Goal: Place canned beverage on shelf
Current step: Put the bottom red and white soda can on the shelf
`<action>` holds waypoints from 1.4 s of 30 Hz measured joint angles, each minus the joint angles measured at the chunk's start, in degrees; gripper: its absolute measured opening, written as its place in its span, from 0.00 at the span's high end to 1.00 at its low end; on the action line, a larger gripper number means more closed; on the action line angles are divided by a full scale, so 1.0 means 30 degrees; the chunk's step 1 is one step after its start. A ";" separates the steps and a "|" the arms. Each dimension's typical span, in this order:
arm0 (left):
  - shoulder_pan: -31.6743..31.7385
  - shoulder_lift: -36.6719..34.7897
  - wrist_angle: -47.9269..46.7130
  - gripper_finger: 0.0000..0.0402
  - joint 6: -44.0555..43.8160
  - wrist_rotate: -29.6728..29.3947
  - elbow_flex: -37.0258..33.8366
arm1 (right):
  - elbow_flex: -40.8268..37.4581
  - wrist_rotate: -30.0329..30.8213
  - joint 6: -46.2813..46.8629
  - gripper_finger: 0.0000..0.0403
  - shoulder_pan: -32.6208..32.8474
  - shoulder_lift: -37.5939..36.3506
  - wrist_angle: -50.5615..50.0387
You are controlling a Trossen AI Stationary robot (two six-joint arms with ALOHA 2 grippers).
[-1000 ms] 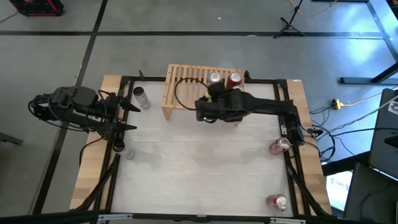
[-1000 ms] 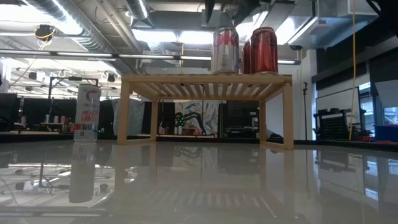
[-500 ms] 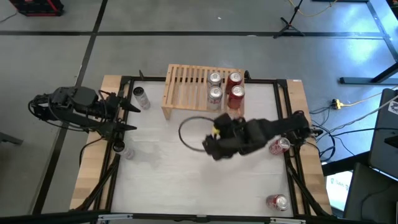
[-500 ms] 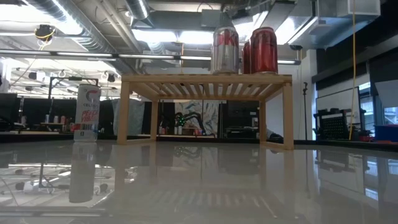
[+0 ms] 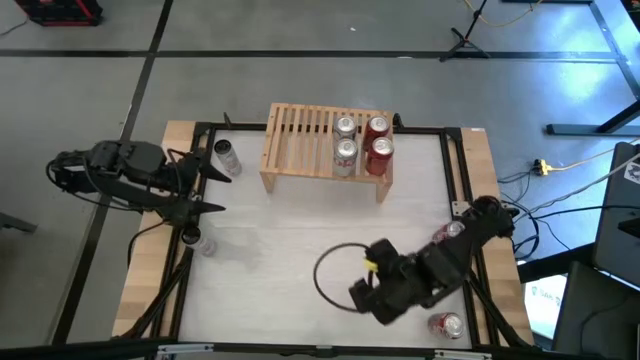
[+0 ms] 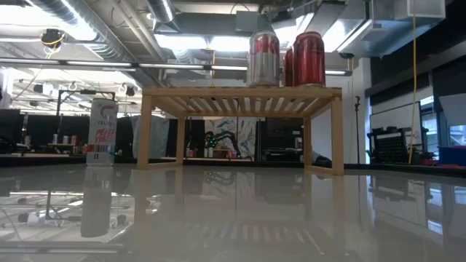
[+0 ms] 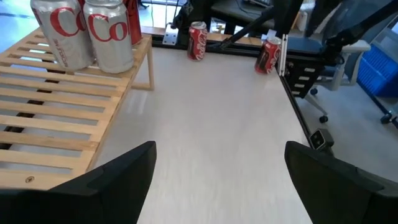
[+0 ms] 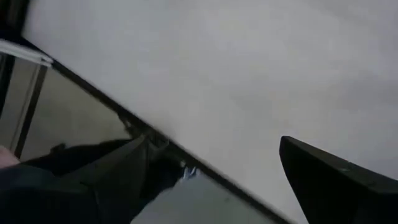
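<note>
Worktop (image 5: 300, 250) is mostly bare; shelf (image 5: 300, 150) sits at the far edge, long axis left-right, four cans upright on its right half. Right pincer (image 5: 372, 300) hangs spread and empty near the front right, left pincer (image 5: 205, 185) spread, parked at the left edge. Next red can (image 5: 447, 325) stands upright by the front right corner, just beside the right arm: risk is clipping it or the one behind (image 5: 450, 234) on approach, toppling either, since the arm sweeps close

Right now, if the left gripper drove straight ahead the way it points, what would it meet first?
Probably nothing soon: the open left gripper faces bare table, passing beside the shelf; the red cans stand at the far edge, depth unclear.
</note>
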 joint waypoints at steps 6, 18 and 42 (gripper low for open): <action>0.0000 0.0219 0.0000 0.13 0.0150 0.0068 0.0000 | -0.0871 -0.4267 0.5660 0.13 0.1500 -0.0002 0.0338; 0.0000 0.0211 0.0001 0.13 0.0158 0.0285 0.0000 | -0.1387 -0.7705 1.1129 0.13 0.3304 0.0277 0.0109; 0.0002 0.0211 0.0000 0.13 0.0493 0.0056 0.0000 | -1.0143 -1.0214 1.0290 0.13 0.4773 -0.1131 -0.0008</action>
